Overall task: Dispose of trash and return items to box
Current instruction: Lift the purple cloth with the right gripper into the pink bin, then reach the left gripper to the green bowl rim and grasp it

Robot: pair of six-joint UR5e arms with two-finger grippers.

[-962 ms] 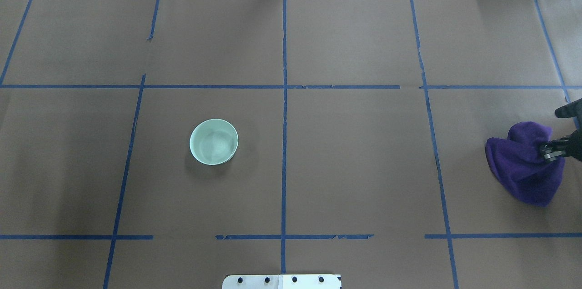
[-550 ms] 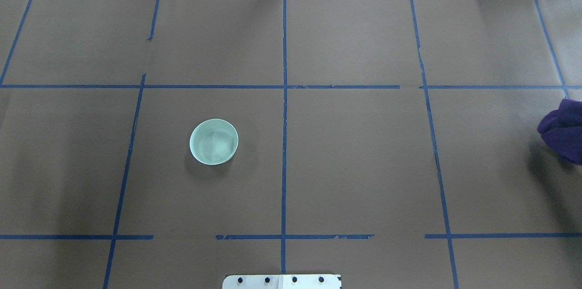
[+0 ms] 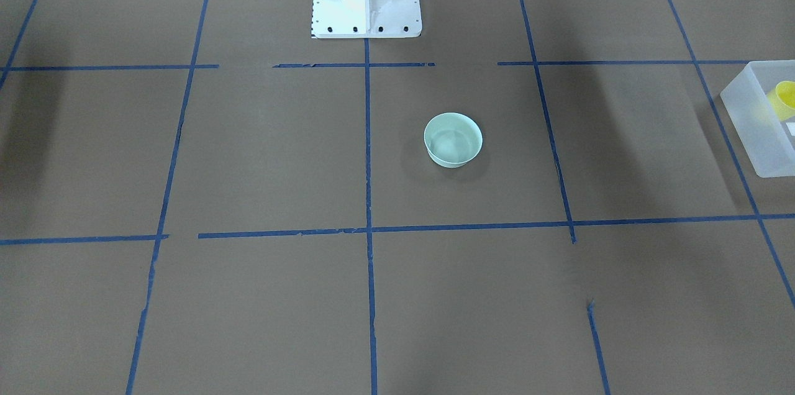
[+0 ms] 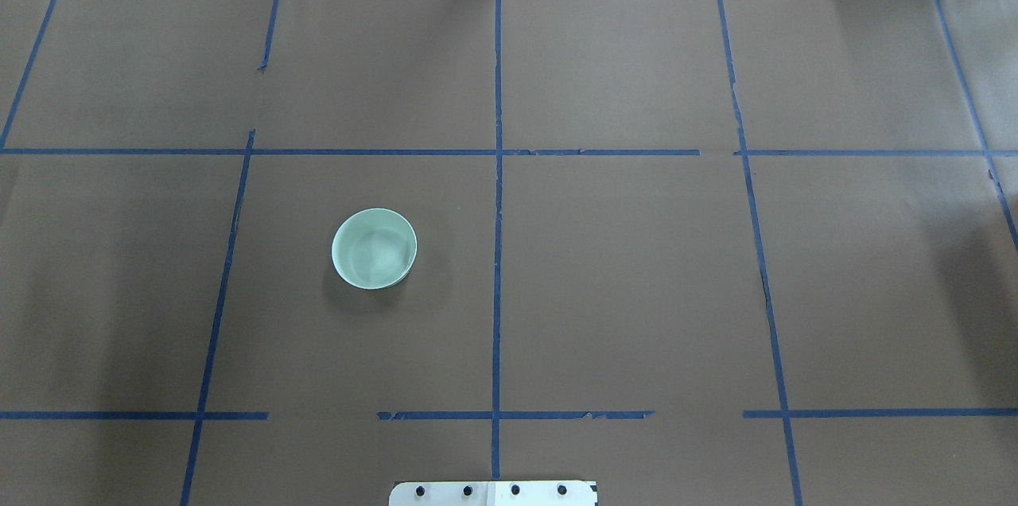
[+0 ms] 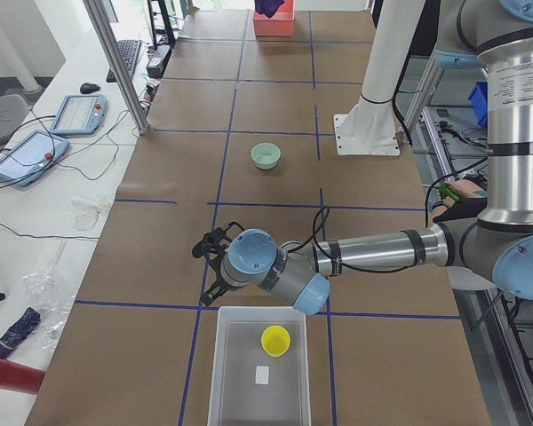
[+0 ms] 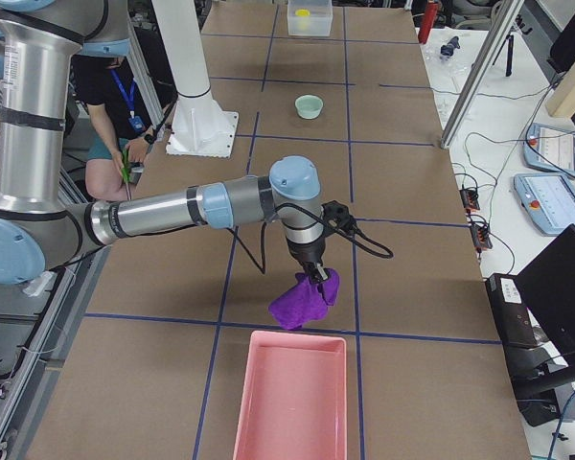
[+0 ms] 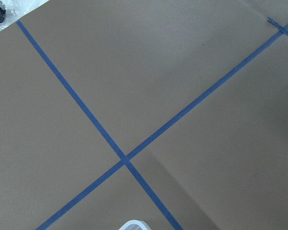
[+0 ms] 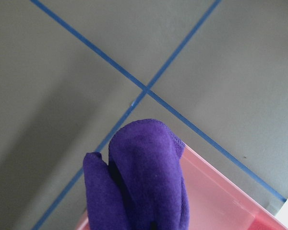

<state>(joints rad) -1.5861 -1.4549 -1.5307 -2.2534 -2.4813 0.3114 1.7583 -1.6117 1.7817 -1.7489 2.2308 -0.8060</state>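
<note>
Broadly, your table [image 4: 636,291] is brown paper crossed by blue tape lines. The box [image 5: 259,390], a frosted see-through tub with low walls and a small white label [image 5: 262,375] on its floor, sits at the table's end on the robot's left, its long side running along the table's length. At the opposite end lies a pink tray [image 6: 292,398], also lengthwise. A purple cloth [image 6: 305,299] hangs bunched beneath the right gripper [image 6: 317,275], over the tray's edge nearest the table's middle. Those jaws are clamped on it. The pale green bowl [image 4: 374,248] stands mouth up in the middle of the table, on the robot's left half, well apart from the box, with bare paper all round it. Being round, it points no particular way. The yellow cup [image 5: 276,340] stands inside the box, mouth up, near the short wall that faces the bowl. The left gripper [image 5: 210,259] hovers over the table just beyond that wall. You cannot tell whether it is parted or closed.
</note>
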